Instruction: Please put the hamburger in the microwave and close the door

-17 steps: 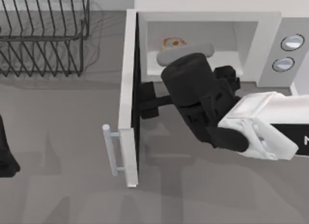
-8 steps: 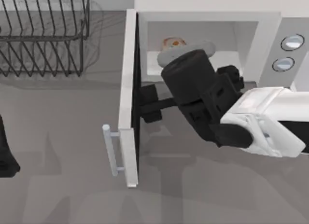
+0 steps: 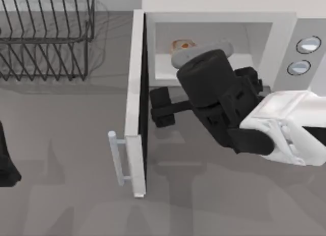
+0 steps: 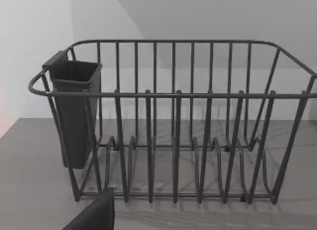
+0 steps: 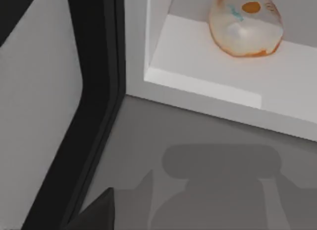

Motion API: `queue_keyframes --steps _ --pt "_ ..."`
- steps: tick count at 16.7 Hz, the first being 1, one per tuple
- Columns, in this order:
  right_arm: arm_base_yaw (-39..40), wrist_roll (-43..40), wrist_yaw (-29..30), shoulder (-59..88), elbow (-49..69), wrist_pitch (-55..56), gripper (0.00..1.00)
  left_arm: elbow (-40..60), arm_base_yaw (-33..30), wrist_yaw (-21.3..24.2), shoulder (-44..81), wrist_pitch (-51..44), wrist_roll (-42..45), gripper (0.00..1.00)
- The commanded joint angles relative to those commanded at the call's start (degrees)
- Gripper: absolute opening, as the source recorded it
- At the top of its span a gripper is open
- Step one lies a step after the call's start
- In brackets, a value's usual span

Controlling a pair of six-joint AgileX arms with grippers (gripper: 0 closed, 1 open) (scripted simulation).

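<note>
The microwave (image 3: 285, 23) stands at the back right with its door (image 3: 135, 93) swung wide open towards the front. The dark inner face of the door (image 5: 94, 91) faces the cavity. The hamburger (image 3: 183, 45) lies on the cavity floor near the door side; in the right wrist view the hamburger (image 5: 246, 24) rests alone on the white floor. My right gripper (image 3: 159, 107) hovers over the table in front of the cavity, close beside the door's inner face, open and holding nothing. One dark fingertip (image 5: 94, 212) shows at the picture's edge.
A dark wire dish rack (image 3: 46, 42) stands at the back left; the rack (image 4: 173, 121) carries a grey cup (image 4: 74, 111) on one end. The door's bar handle (image 3: 116, 157) sticks out to the left. Two knobs (image 3: 308, 44) sit on the microwave's right panel. My left arm (image 3: 5, 165) is parked at the left edge.
My right arm has drawn back to the right, and its gripper has moved a little away from the door's inner face. Hamburger and door have not moved.
</note>
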Motion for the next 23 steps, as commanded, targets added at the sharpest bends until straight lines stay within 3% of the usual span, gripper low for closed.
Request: queue_keyframes --steps 6,18,23 --pt "-8.77 -3.35 -5.45 -19.71 -10.84 -0.11 1.00 0.00 0.00 0.00 0.00 0.00 0.00 1.00" --pt "-38.32 -14.83 -23.96 -83.85 -47.67 -0.69 1.00 0.00 0.00 0.00 0.00 0.00 0.00 1.00" --pt "-45.90 -17.79 -28.71 -97.65 -57.19 -0.91 1.00 0.00 0.00 0.00 0.00 0.00 0.00 1.00"
